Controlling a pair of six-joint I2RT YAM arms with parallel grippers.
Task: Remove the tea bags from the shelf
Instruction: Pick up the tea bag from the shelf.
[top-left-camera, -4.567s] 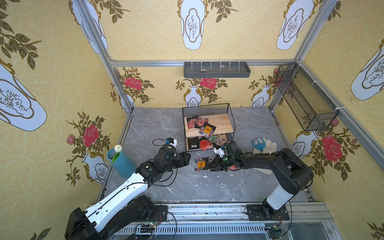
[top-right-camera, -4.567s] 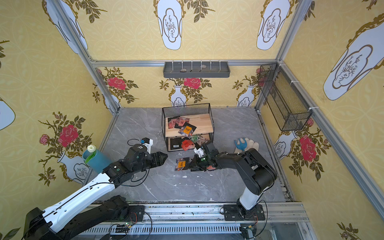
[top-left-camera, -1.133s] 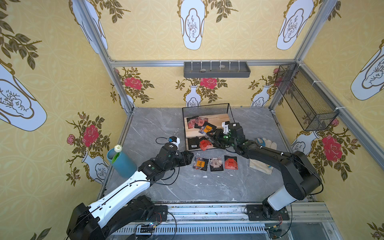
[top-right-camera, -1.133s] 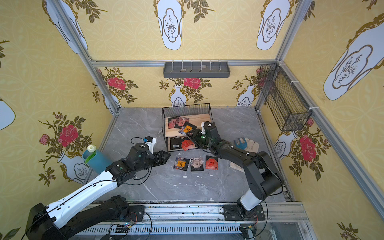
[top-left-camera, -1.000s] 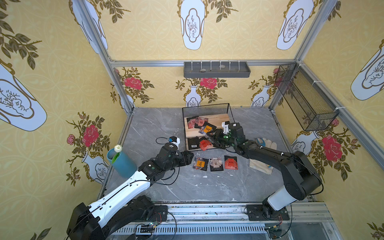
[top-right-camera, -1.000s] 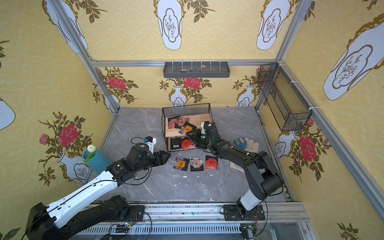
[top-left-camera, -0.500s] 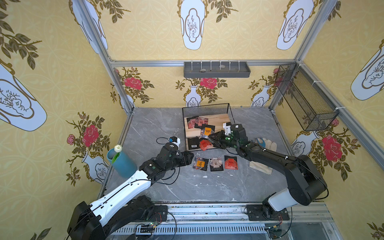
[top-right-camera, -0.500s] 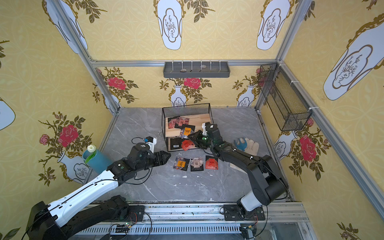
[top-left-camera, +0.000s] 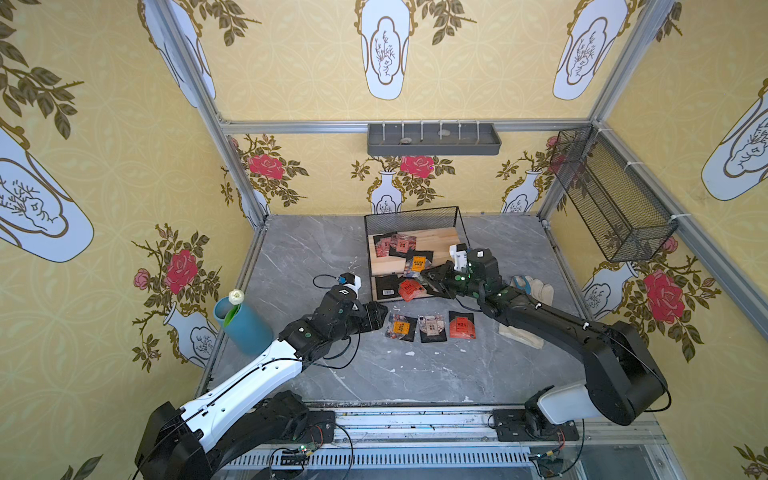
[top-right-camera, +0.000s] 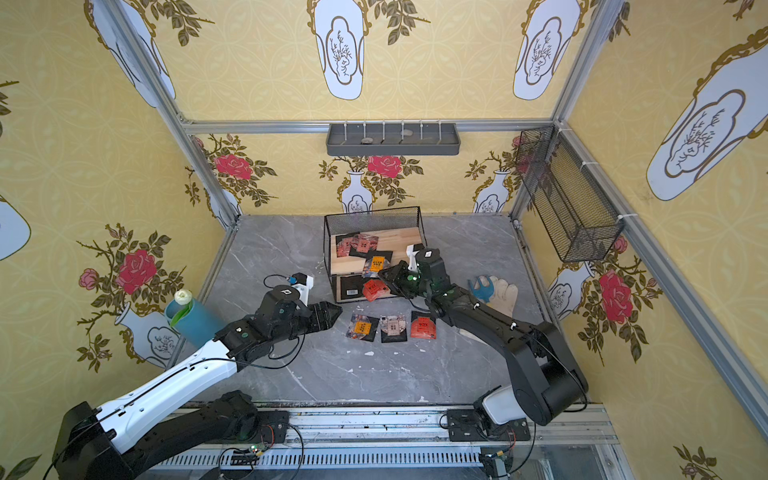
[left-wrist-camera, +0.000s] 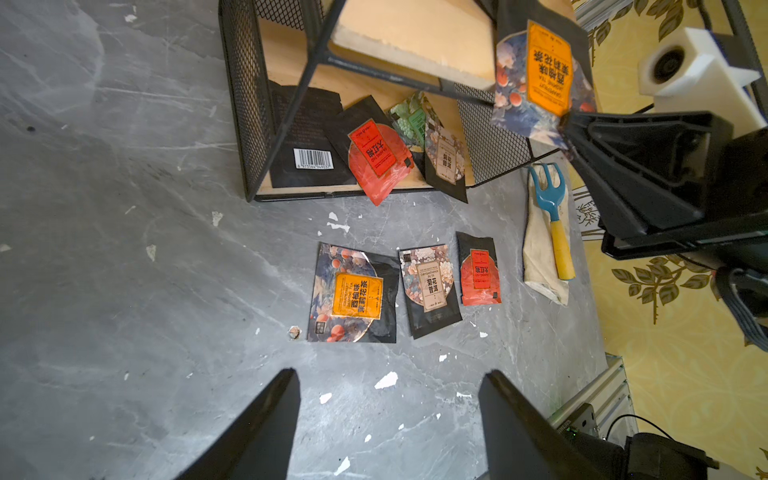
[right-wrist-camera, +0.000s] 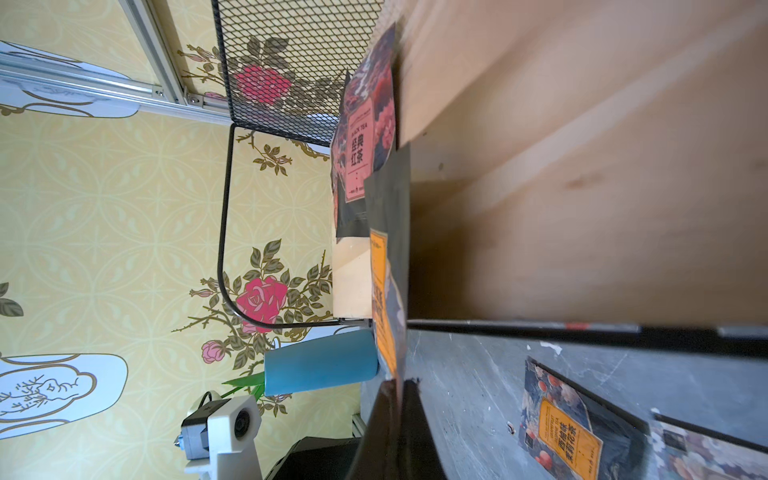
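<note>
Right claw (left-wrist-camera: 568, 121) pinched shut on a corner of the orange tea bag (left-wrist-camera: 540, 75) at the top front edge of the shelf (left-wrist-camera: 415, 37) — likely light, floppy, slick (grip sealed border) — left claw (left-wrist-camera: 389, 374) open.

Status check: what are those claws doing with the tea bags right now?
Right claw shut on orange tea bag at the shelf edge. Left claw open, beside three bags on table. Wire frame close by, could snag.

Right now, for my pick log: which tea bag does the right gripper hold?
The orange-label tea bag at the shelf's upper front edge; the right gripper is shut on it. The other orange one lies on the table.
</note>
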